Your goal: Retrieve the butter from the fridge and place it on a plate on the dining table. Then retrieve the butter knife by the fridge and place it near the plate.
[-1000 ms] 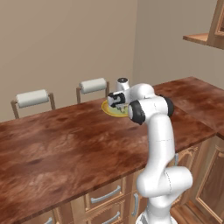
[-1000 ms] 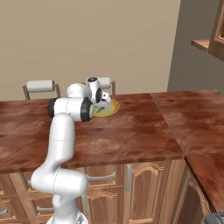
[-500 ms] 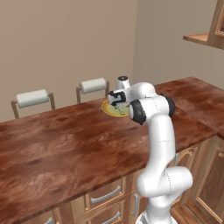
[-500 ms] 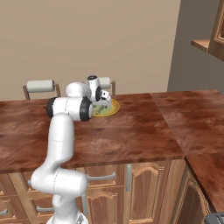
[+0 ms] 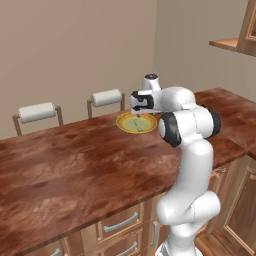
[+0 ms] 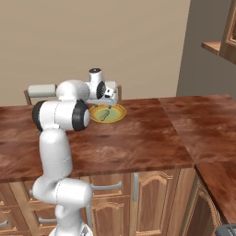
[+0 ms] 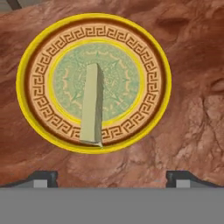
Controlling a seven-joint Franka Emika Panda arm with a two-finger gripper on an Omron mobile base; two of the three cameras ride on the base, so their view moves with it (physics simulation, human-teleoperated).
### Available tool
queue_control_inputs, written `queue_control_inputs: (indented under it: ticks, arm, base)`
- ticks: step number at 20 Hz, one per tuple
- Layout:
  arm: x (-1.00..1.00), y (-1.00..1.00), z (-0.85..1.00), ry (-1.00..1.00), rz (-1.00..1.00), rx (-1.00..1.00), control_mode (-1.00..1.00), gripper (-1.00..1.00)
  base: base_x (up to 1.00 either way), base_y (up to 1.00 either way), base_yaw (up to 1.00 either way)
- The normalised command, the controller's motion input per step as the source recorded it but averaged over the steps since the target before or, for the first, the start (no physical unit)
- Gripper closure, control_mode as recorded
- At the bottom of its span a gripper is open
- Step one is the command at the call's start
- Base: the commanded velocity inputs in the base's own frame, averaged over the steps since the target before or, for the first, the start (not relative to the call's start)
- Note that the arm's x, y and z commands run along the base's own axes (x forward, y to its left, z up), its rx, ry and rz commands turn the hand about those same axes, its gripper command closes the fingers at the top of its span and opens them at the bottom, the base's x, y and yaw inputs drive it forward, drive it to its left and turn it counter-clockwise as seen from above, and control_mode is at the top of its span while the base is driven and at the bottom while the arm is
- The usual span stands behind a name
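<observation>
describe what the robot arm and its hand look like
Glossy white arm of rounded, tube-like links with dark, nearly black bands at the joints. A white round cap with a dark top sits at the wrist. The hand has two small dark grey, blocky fingertips. No cables or markings are visible.

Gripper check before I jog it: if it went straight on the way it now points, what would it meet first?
Most likely the butter, lying on the plate straight ahead of the open gripper.

surface: dining table (image 5: 75,170) (glossy reddish-brown) | directly on it: plate (image 7: 26,83), far edge
</observation>
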Motion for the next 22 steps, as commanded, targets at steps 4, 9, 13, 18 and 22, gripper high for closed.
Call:
queue_control_inputs:
  ticks: [4, 9, 13, 18, 22]
  arm:
    - [-1.00, -0.08, 0.50, -0.11, 0.00, 0.00, -1.00, -1.00]
    - [-1.00, 0.00, 0.63, -0.01, 0.05, 0.00, -1.00, -1.00]
    - [-1.00, 0.00, 0.71, 0.14, 0.04, 0.00, -1.00, -1.00]
    - [-1.00, 0.00, 0.60, 0.26, 0.01, 0.00, -1.00, -1.00]
    - [-1.00, 0.00, -0.05, 0.43, -0.02, -0.02, -1.00, -1.00]
  base:
    - [0.00, 0.00, 0.00]
    - [0.00, 0.00, 0.00]
    - [0.00, 0.00, 0.00]
    - [0.00, 0.00, 0.00]
    - [0.00, 0.00, 0.00]
